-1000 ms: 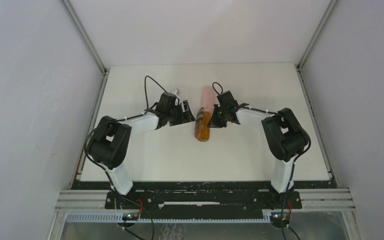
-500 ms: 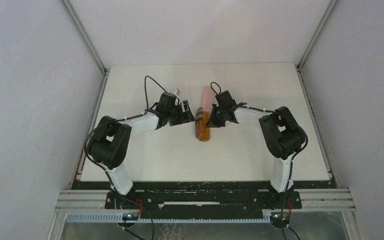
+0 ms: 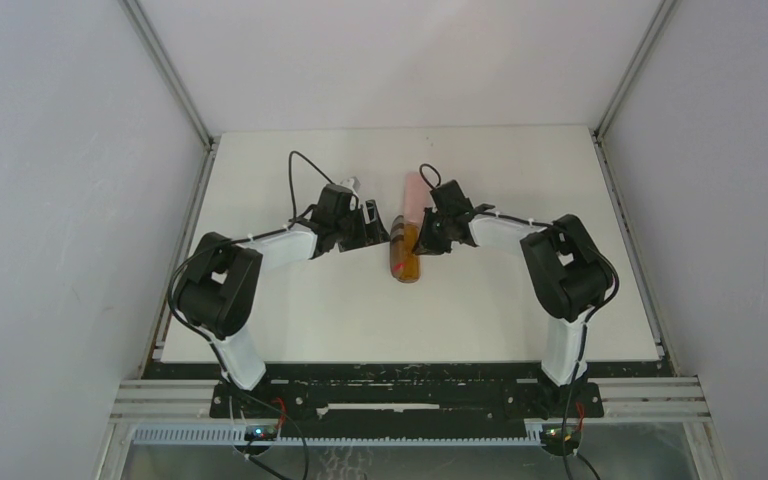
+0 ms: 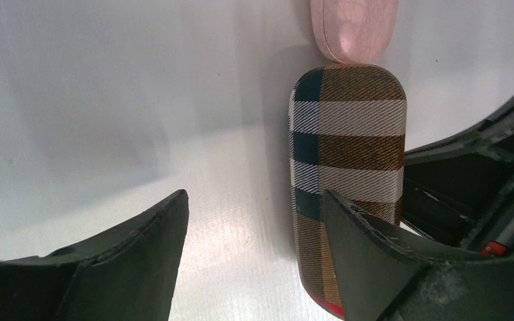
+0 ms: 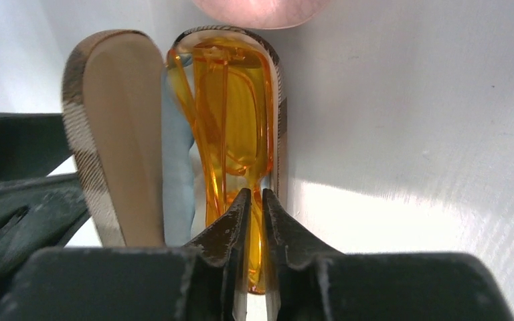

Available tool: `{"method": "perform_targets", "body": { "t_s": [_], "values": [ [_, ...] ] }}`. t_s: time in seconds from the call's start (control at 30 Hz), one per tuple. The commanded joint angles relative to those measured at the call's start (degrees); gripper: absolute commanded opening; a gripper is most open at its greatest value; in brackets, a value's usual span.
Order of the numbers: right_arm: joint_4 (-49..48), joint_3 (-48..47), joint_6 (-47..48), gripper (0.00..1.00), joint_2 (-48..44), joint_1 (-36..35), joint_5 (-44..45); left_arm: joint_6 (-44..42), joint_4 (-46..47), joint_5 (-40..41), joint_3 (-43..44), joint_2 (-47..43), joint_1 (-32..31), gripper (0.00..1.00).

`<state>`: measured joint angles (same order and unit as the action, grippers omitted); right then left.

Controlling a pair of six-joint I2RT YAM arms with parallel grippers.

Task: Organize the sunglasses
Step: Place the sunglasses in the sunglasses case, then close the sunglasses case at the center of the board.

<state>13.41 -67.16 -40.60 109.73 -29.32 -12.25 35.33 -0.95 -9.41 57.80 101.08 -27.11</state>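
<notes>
The top camera sits high at the near edge of the table (image 3: 310, 320), looking down and forward over all of it. The left wrist camera rides low and close, facing the outer side of the plaid case (image 4: 348, 154). The right wrist camera, closer still, looks along its jaws into that case at the orange sunglasses (image 5: 234, 134). All three views share this case and the pink case (image 3: 415, 195) beyond it.

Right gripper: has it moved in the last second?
Yes, slightly. The right gripper shifted left in the top view, toward the brown plaid case, which stayed put.
</notes>
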Motion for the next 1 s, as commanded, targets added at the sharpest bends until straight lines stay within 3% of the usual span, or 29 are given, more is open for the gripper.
{"method": "perform_targets", "body": {
  "t_s": [0.0,0.2,0.63,0.97],
  "values": [
    [0.9,-0.7,2.7,0.11,-6.7,-0.2,1.3,-1.2,1.7,-0.3,-1.1,-2.5,-0.3,0.77],
    [1.3,2.1,4.2,0.16,-10.5,0.9,3.9,-1.2,1.7,-0.3,-1.0,-2.3,-0.3,0.77],
    [-2.8,3.2,4.2,0.2,-5.5,2.2,-2.3,-1.3,1.7,-0.9,-0.6,-1.8,-0.3,0.77],
    [-4.9,3.2,3.4,0.18,-3.0,2.4,-2.2,-1.4,1.7,-1.0,-0.7,-1.8,-0.3,0.77]
  ]
}}
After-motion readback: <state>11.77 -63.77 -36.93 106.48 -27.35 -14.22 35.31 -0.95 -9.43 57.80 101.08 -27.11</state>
